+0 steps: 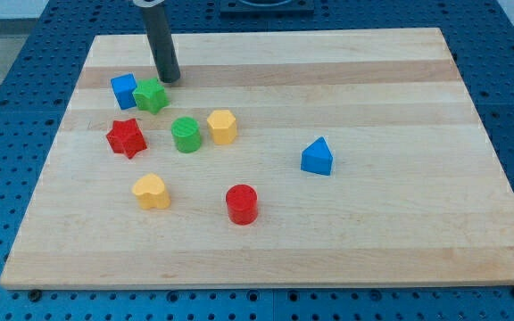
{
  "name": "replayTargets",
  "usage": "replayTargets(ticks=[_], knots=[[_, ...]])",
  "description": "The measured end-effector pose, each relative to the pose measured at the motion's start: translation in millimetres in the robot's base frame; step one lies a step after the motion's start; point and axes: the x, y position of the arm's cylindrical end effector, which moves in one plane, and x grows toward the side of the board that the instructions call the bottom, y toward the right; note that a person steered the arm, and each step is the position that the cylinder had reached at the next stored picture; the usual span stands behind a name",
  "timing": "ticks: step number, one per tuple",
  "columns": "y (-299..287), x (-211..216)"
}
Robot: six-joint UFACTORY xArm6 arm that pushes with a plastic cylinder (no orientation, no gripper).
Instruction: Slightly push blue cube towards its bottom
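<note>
Lining up behind the small blue plastic cube before nudging it down the frame.

You have no claw to open or close here: my tip, the bare end of the dark rod, holds nothing and sits in the upper left of the frame, just above the green star-shaped block and to the right of the cube. The cube lies at the upper left of the pale wooden board, touching the green star on its right. To do this well, I judge you should bring the tip round to the cube's top edge, centre it there, and push briefly downward, stopping before the red star-shaped block below.
</note>
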Motion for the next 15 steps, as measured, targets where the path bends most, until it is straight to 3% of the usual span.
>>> replayTargets(ticks=[15], knots=[[-64.6, -1.4]])
